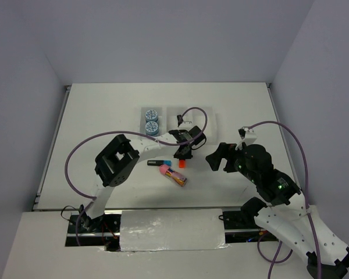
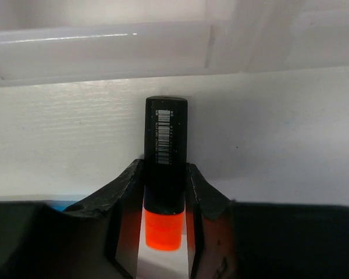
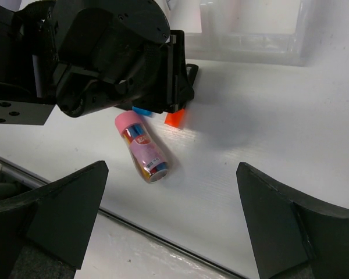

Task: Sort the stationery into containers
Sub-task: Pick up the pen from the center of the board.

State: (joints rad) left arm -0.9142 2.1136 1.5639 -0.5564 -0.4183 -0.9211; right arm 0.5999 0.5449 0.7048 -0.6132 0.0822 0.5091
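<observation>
White table (image 1: 104,116), from above: the left gripper (image 1: 182,154) sits just short of the tray (image 1: 212,116). Left wrist: its fingers (image 2: 125,192) clamp the orange-capped marker (image 2: 166,139), black end toward the tray, cap toward the wrist. Right wrist: the right gripper (image 3: 171,174) is spread wide above the diagonal pink-tipped bundle (image 3: 144,148).

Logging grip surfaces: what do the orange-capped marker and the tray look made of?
The orange-capped marker looks like hard plastic: matte black barrel, printed barcode, bright cap. The tray is probably translucent white plastic, smooth and slightly glossy, judging by the light streak on its wall.
</observation>
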